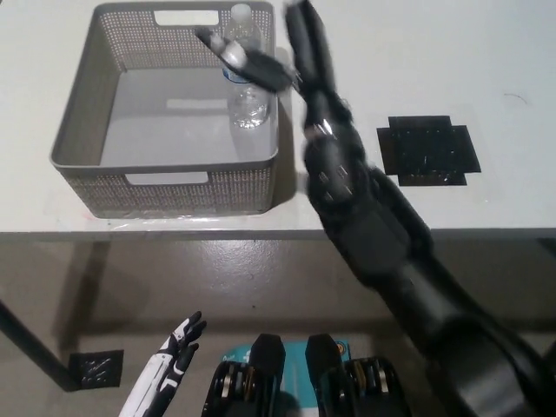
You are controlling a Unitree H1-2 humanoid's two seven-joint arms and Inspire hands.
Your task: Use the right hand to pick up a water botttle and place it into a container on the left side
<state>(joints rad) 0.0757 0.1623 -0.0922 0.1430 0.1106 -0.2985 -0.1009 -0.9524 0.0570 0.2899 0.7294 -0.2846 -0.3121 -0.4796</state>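
Note:
A clear water bottle (pixel 246 82) with a white cap and blue label stands upright inside the grey perforated basket (pixel 78 139), near its right wall. My black right hand (pixel 278 56) is blurred with motion just right of and above the bottle, open, fingers spread, one finger still crossing in front of the bottle's neck. It holds nothing. My white left hand (pixel 169 369) hangs low at the bottom left, below the table edge, open.
The basket sits on the left part of a white table (pixel 434 69). A black cross-shaped mat (pixel 427 149) lies on the table to the right of my arm. The table's front edge runs across the middle of the picture.

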